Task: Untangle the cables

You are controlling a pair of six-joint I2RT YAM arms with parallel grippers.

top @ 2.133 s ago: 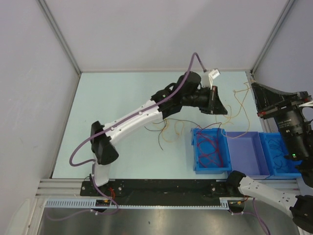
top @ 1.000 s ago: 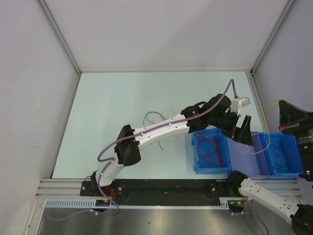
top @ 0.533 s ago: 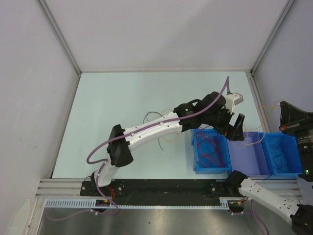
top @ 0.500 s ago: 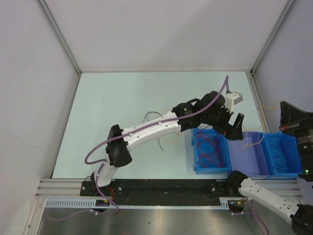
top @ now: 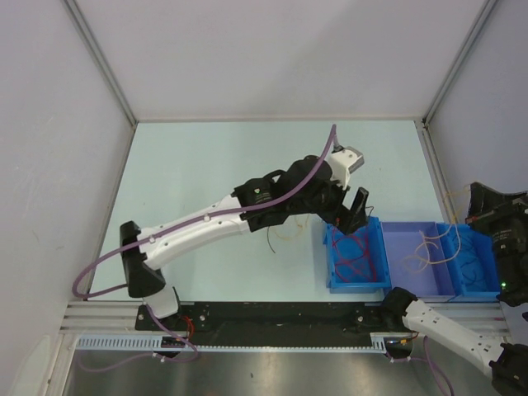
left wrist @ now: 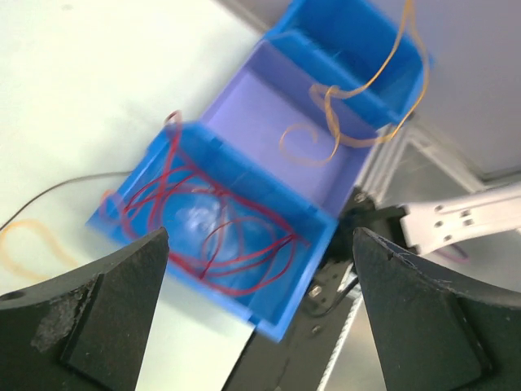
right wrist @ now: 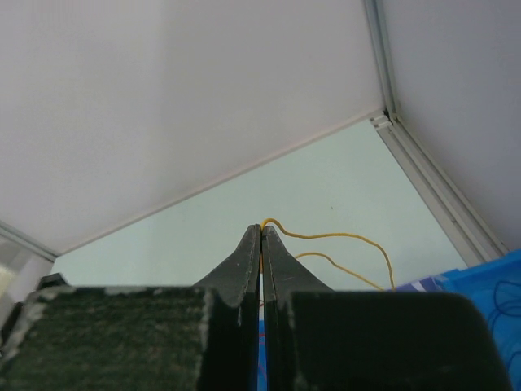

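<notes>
**Top view.** The left end effector point(top: 353, 216) hangs over the far edge of the left blue bin point(top: 331, 262), which holds the red cables point(top: 357, 252). The yellow cable point(top: 426, 246) droops into the purple bin point(top: 410, 280), the next one to the right. A black cable point(top: 269, 240) lies on the desk point(top: 206, 181) just left of the bins, partly under the arm. Half a second ago the left end effector was at the purple bin's far corner. It has since pulled back left, and the yellow cable now sags deeper into its bin.

**Left wrist.** The fingers point(left wrist: 89, 326) are spread wide with nothing between them. Below them are the red cables in their bin. A loose yellow loop point(left wrist: 32, 243) lies on the desk beside it.

**Right wrist.** The right end effector point(right wrist: 262, 232) is pressed together, pinching the yellow cable at its tips.

**Judgement.** The step in hand is dropping the yellow cable into the purple bin. Next, the right end effector should lower and let go. The left should return for the black cable, which calls for a low, precise pinch on a very thin wire.
</notes>
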